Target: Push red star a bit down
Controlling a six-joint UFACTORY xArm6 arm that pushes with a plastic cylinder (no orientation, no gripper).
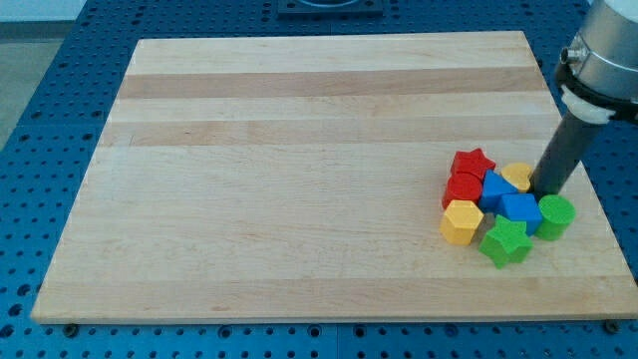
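The red star [473, 162] lies at the upper left of a tight cluster of blocks near the board's right edge. Below it and touching it is a second red block [463, 187]. My tip [545, 190] rests on the board at the cluster's right side, next to a yellow block [517, 176] and just above a green cylinder [555, 215]. The tip is to the right of the red star and apart from it, with the yellow block and a blue block [495, 186] between them.
The cluster also holds a second blue block [520, 209], a yellow hexagon [462, 220] at the lower left and a green star [505, 241] at the bottom. The wooden board [299, 179] lies on a blue perforated table [40, 150].
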